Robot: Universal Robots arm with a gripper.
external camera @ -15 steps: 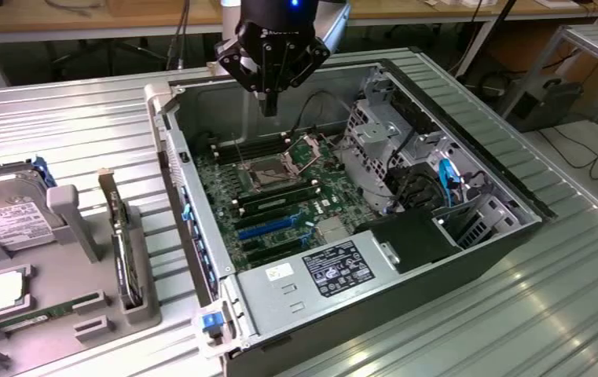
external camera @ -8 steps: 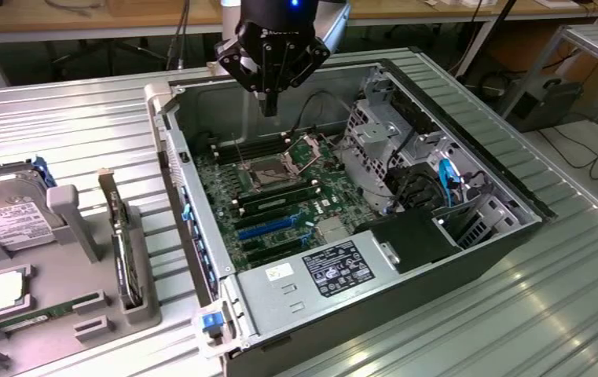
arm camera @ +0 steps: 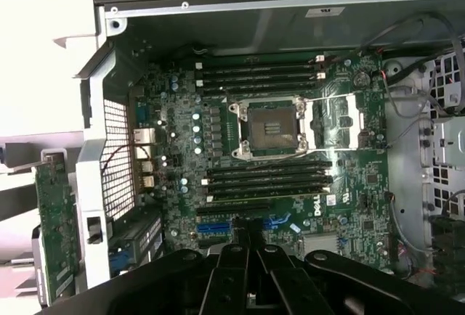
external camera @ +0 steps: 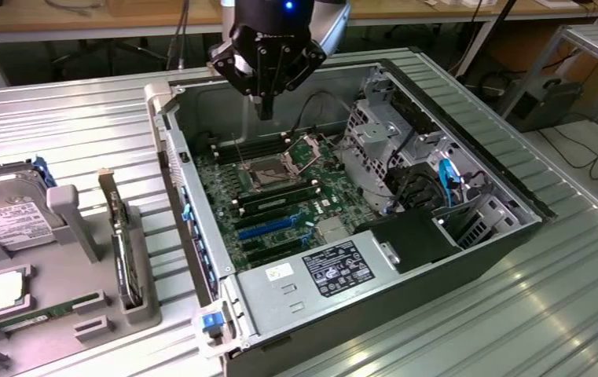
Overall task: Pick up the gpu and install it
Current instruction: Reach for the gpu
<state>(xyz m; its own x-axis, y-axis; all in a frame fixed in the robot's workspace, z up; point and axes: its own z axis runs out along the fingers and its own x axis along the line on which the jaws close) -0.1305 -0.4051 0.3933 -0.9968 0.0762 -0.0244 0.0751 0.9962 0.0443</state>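
The gripper [external camera: 265, 112] hangs above the open computer case [external camera: 414, 306], fingers pressed together with nothing between them, its camera facing the motherboard [external camera: 277, 208], likely to take in the slots. The gpu [external camera: 120, 236] stands on edge in the grey holder [external camera: 68, 216] just beside the case, on the exterior view's left, upright so its top edge offers a grip

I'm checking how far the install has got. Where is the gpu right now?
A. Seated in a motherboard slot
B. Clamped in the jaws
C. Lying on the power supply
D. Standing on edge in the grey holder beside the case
D: the gpu stands on edge in the grey holder, at the exterior view's left of the open case, while the jaws hang shut and empty above the motherboard.
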